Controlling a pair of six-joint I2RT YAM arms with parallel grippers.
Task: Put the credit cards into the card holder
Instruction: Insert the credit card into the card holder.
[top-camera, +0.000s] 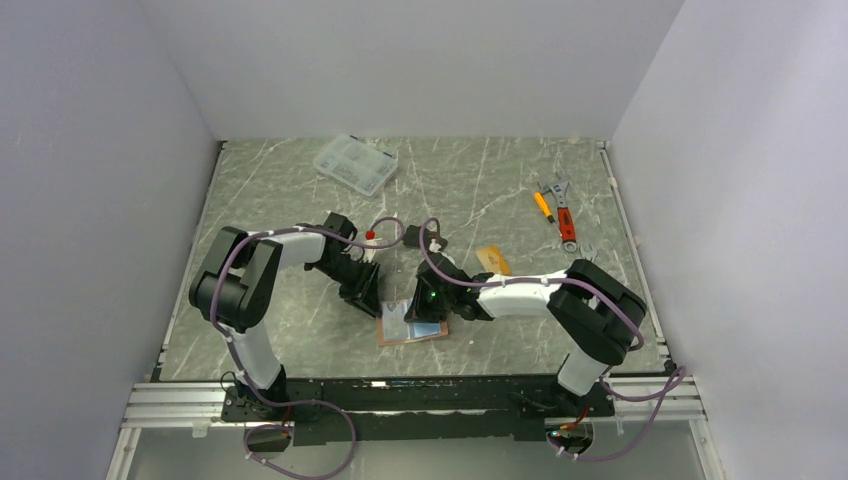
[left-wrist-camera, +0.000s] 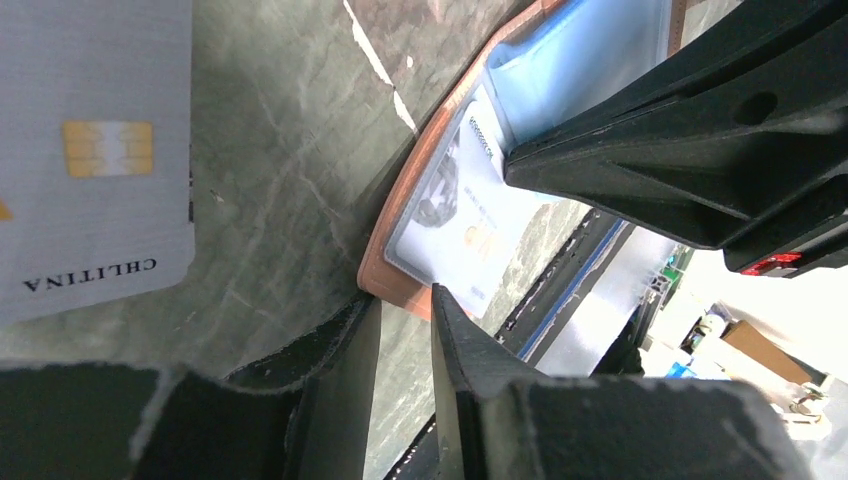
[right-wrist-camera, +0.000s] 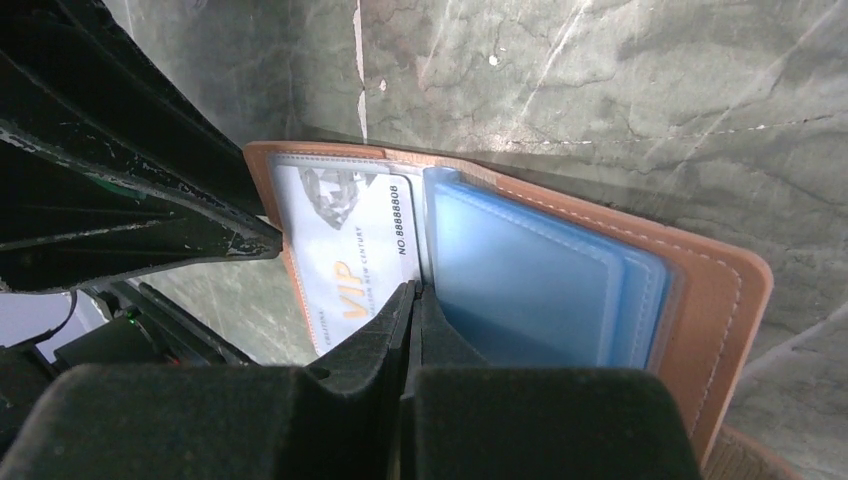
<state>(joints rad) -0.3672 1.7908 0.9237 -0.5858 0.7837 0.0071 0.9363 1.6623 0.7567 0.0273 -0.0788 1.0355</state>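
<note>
The card holder (top-camera: 395, 340) lies open near the front middle, brown with blue inner sleeves (right-wrist-camera: 540, 280). A white VIP card (right-wrist-camera: 345, 240) sits in its clear left pocket. My right gripper (right-wrist-camera: 415, 288) is shut, tips down on the holder's fold beside that card. My left gripper (left-wrist-camera: 405, 300) is slightly open and empty, its tips at the holder's corner (left-wrist-camera: 395, 230). A silver-grey card (left-wrist-camera: 90, 150) lies flat on the table beside it. The orange-gold card (top-camera: 493, 260) lies behind the right arm. I cannot pick out the black card for sure.
A clear compartment box (top-camera: 355, 163) stands at the back left. Wrenches and a screwdriver (top-camera: 558, 210) lie at the back right. White walls close three sides. The metal rail (top-camera: 420, 395) runs along the front edge, just near the holder.
</note>
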